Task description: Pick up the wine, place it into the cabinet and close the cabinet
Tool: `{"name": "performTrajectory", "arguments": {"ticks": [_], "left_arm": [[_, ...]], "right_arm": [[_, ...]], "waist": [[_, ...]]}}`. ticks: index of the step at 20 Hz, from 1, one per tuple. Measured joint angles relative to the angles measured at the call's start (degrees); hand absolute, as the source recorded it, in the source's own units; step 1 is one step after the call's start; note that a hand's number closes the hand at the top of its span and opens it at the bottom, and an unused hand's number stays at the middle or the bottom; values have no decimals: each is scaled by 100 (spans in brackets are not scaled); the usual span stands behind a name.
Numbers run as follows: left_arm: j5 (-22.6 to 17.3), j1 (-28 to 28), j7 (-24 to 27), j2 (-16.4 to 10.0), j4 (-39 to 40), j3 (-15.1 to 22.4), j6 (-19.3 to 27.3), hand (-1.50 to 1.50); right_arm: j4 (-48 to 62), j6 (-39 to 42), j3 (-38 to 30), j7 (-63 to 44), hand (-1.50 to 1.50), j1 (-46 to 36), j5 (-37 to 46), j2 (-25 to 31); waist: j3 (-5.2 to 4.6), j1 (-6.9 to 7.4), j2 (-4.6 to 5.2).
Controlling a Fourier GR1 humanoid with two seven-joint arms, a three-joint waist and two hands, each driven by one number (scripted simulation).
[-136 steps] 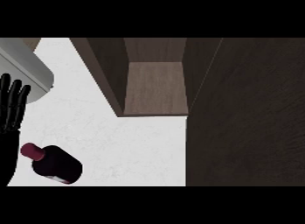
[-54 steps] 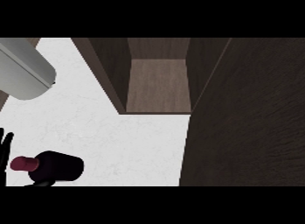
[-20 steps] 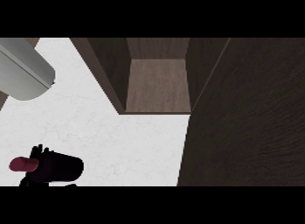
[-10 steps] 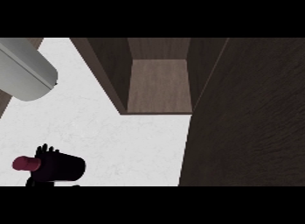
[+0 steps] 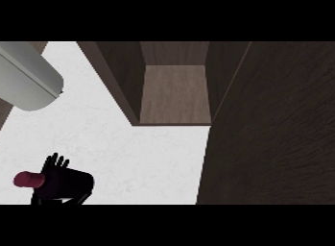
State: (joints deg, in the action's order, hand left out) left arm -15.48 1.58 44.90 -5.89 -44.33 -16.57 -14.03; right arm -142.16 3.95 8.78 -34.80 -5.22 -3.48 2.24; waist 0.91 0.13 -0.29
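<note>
Your wine bottle (image 5: pixel 65 182) sits at the near left of the table (image 5: pixel 134 149), standing upright, with its red cap (image 5: pixel 29 179) to the left in your view from above. The change that matters is around it. Nearly seven seconds ago your left hand (image 5: pixel 55 162) stood open at the left edge, apart from the bottle. Now its fingertips show over the far side of the dark body and more black shows under the near side, so the hand has closed round the bottle. Over the last second the bottle has barely shifted, and you cannot tell from here whether it is off the table yet.

I'd judge the grasp made and the carry not yet begun. Placing the bottle and closing the cabinet both remain.

The cabinet (image 5: pixel 175 93) stands open at the far middle, well apart from the bottle and to its right, with its wooden floor bare. Your carry runs away from you and rightward across the white table.

A broad dark wood panel (image 5: pixel 283 134) fills the right side. It may be the open door, but that is not certain. A grey rounded object (image 5: pixel 21 79) hangs at the far left, off your likely path. Your right hand shows nowhere.
</note>
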Motion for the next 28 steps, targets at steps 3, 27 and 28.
{"name": "performTrajectory", "arguments": {"ticks": [3,27,28], "left_arm": [[-107,-147,-42,72,44,-40,48,150],[-670,-1514,-538,139,566,153,-641,150],[-696,-1552,-587,116,577,165,-702,150]], "right_arm": [[-9,19,93,63,-150,150,15,-30],[110,208,-161,184,-150,132,-67,-32],[111,253,-202,222,-150,191,-80,-17]], "waist": [[-29,-13,5],[-91,-35,28],[-92,-35,28]]}}
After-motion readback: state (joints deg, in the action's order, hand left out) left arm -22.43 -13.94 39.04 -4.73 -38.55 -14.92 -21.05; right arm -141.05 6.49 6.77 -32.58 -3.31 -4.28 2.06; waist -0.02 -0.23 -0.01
